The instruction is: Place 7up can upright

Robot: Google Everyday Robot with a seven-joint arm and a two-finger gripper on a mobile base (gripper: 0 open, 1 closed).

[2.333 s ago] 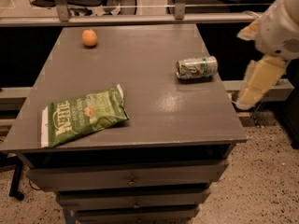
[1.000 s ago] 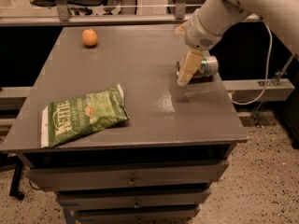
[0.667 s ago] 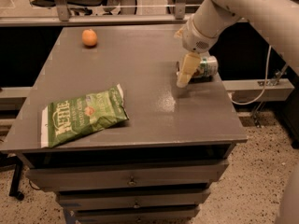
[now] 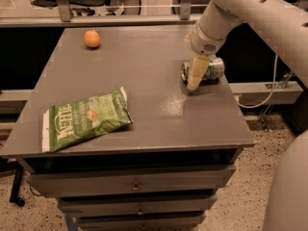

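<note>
Here's the end effector (image 4: 195,77), low over the right-hand part of the counter (image 4: 144,76), on the end of a pale arm (image 4: 250,11) that runs off to the upper right. And the 7up can (image 4: 215,69) is directly behind it, lying on its side, not upright. The can's long axis runs left to right. One end peeks out just left of the end effector, and the green and silvery body sticks out to its right. The yellowish end effector crosses in front of the can's middle and points down toward the counter top. How far open is it, and does it have any hold on the can? Wide open, with no hold on it yet. It overlaps the can, but whether the two actually touch cannot be told.

Out to the end effector's lower left, well apart from it, a green chip bag (image 4: 84,120) lies flat near the counter's front-left corner. Far off to its upper left, near the back edge, sits a small orange fruit (image 4: 92,38), well apart from both bag and can. Below the end effector, under the counter's front lip, is a stack of grey drawers (image 4: 132,183). Off to its right, past the counter's edge, a white cable (image 4: 275,83) hangs above a speckled floor (image 4: 248,196).
</note>
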